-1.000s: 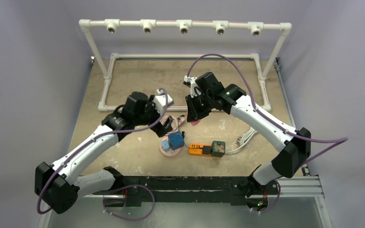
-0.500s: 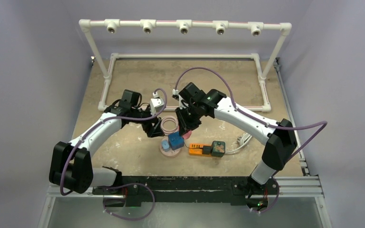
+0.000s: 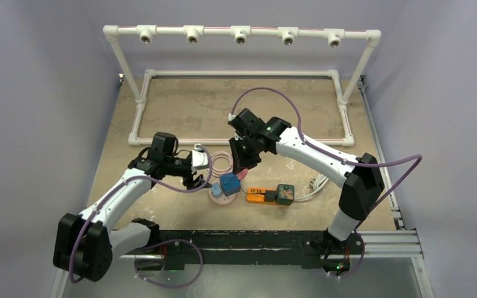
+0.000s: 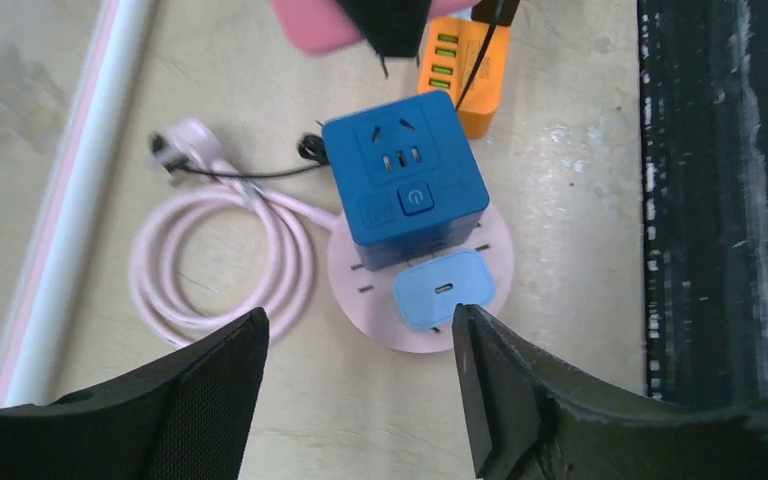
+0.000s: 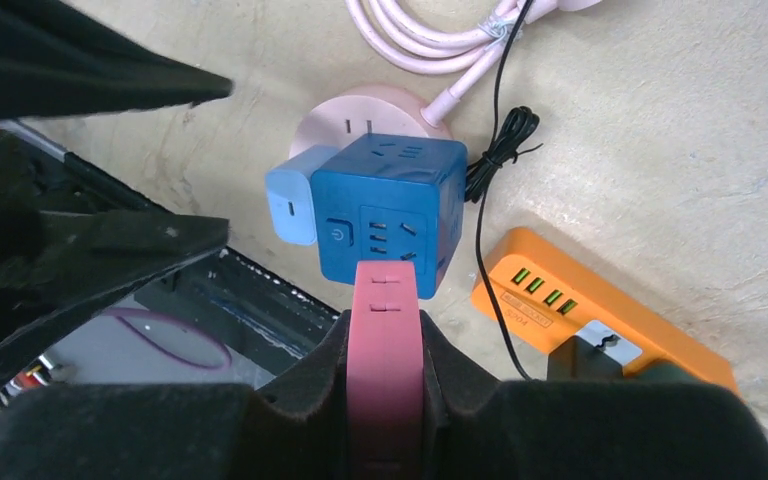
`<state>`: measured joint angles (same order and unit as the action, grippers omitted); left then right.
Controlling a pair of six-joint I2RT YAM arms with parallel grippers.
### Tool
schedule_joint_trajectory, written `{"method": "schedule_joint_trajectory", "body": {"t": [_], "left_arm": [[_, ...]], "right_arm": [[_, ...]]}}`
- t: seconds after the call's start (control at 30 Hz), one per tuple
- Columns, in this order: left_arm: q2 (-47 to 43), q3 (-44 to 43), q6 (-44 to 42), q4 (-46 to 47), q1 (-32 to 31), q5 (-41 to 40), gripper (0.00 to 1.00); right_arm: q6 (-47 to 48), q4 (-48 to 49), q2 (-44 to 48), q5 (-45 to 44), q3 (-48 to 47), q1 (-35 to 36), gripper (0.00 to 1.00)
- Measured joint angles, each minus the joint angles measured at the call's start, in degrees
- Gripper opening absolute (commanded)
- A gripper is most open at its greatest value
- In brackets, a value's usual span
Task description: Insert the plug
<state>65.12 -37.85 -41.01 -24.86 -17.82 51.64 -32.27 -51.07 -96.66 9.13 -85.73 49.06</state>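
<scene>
My left arm (image 3: pixel 115 198) and right arm (image 3: pixel 313 155) have white links, black joints, purple cables (image 3: pixel 267 90). The left gripper (image 4: pixel 358 318) is black.

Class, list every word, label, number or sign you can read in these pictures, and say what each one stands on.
Words or numbers: none can be read.
Power symbol, a circle with a stroke: on the button of the blue socket cube.
Orange USB charger: any print on it is too small to read.

The top camera looks down from behind over the whole table (image 3: pixel 180 105); both wrist cameras sit close (on opposite sides), sharing the blue socket cube (image 4: pixel 405 180).
</scene>
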Motion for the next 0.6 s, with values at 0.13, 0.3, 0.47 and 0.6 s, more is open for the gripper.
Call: {"method": "schedule_joint_trajectory", "body": {"t": [0.13,0.3,0.47,0.6], "left_arm": [[-5.75,1.29,-9.44,0.66,-0.22,0.59,0.58],[-9.40,2.45,-25.35,0.35,-2.56,0.94,0.57],[-7.87,2.60,-41.07,-2.91,-6.73,0.70,0.47],[-5.35,2.60,-50.82,-6.62,-8.46,0.09,0.36]], "right_arm": [[-0.35,0.72,-0.74,-2.75,0.00,1.31,0.00],[0.15,2.67,-0.92,-3.78,0.24,2.16,0.00],[1.22,3.48,-2.08,-3.89,0.24,2.21,0.00],[1.84,3.58,-2.84,-3.89,0.26,2.21,0.00]]}}
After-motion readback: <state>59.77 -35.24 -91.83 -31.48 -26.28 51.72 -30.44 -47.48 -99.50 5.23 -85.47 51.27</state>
